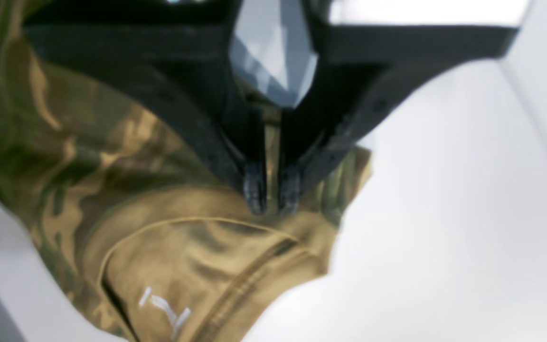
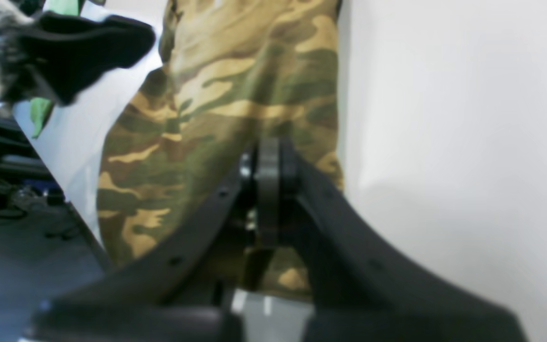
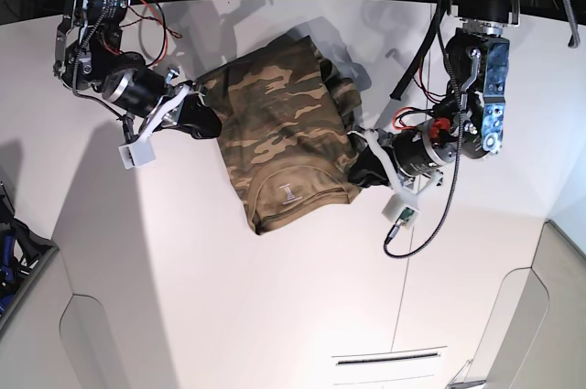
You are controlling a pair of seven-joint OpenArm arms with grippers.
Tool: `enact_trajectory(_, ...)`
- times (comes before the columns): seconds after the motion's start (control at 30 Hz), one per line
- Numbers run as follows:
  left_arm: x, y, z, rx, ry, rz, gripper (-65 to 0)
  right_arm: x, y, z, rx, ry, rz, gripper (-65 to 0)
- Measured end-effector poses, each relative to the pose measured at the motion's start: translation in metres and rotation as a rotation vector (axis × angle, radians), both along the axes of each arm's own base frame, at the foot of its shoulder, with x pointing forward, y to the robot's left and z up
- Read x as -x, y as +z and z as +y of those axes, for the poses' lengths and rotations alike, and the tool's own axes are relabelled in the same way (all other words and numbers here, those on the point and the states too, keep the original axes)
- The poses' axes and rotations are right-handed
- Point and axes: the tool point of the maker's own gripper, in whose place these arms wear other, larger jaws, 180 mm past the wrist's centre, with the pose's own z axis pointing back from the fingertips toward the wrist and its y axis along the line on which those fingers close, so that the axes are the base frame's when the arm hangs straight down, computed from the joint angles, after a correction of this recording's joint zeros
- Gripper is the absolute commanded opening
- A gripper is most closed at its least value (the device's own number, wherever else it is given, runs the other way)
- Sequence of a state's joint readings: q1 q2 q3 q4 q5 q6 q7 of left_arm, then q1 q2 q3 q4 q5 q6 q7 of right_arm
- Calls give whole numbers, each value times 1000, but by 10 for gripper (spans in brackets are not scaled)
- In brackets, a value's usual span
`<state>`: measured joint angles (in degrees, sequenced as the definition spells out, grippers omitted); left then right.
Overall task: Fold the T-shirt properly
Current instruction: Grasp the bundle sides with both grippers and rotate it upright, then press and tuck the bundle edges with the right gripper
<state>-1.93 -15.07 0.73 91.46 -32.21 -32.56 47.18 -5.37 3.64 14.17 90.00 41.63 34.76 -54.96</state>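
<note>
- Our right fingers [image 3: 209, 121] sit at the left of the base view, pressed together at the shirt's [image 3: 288, 137] left edge. In the right wrist view they look pinched on a thin layer of cloth there, probably to keep that side from sliding.
- The shirt lies mid-surface [image 3: 275, 297], already doubled into a rough block, with a pale mark [image 3: 288, 192] on its near part. We judge the fold part done, not yet tidy.
- Our left fingers [image 1: 272, 190] meet the shirt's right edge; the left wrist view shows them nearly closed, pinching a ridge of cloth between the tips, likely to lift that edge and carry it across.
</note>
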Motion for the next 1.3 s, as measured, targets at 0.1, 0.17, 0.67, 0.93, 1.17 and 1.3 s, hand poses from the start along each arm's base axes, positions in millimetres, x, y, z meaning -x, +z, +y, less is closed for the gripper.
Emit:
enact_trajectory(0.1,11,16,5,45,1,-27,-592,-10,0,-6,62,-2,-23,-650)
enact_trajectory(0.17,28,17,1,84,-21,-1,-592,-17,1,-11,92,-16,-49,-650)
enact_trajectory(0.67,87,-38,6,68,17,128,-592,-7,-16,-4,105,9,0,-650)
enact_trajectory(0.93,51,-44,15,74,50,127,-592,13,-20,27,54,98,35,-650)
enact_trajectory(1.17,30,-44,21,58,63,115,-592,29,-19,61,29,220,57,-650)
enact_trajectory(1.3,14,-40,26,45,70,103,-592,36,-16,84,3,270,58,-650)
